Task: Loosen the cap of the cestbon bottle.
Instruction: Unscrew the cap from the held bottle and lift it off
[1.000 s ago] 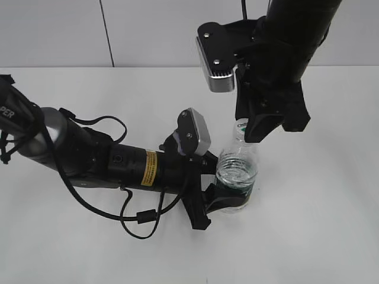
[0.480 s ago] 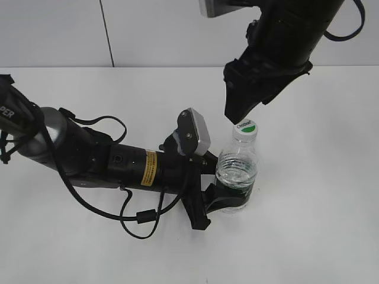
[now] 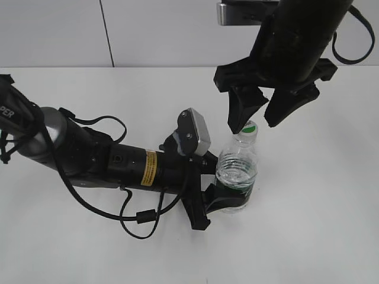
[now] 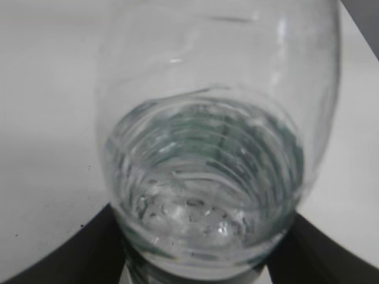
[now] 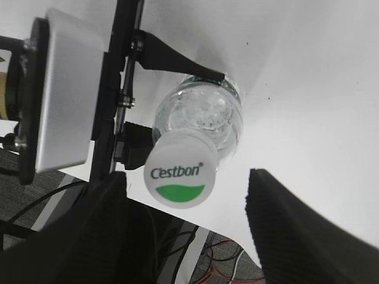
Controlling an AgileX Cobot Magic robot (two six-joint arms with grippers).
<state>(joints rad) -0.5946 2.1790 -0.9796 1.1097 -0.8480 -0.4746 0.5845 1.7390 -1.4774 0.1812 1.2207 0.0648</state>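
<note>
White tabletop (image 3: 71,248) fills most of what we see, with a pale wall behind it. Near the middle stands the cestbon bottle (image 3: 237,171), upright, clear, with water in its lower part. Our left gripper (image 3: 222,192) reaches in from the left and clamps the bottle at its dark green band near the base; in the left wrist view the bottle's ribbed body fills the frame between the two dark fingers (image 4: 89,248). The cap (image 3: 249,127), white with a green half-circle, sits on the neck. Our right gripper (image 3: 262,118) hangs just above it with its jaws spread wide, one finger (image 5: 296,231) on either side of the cap (image 5: 180,177). They seem not to touch the cap, though the angle leaves some doubt.
</note>
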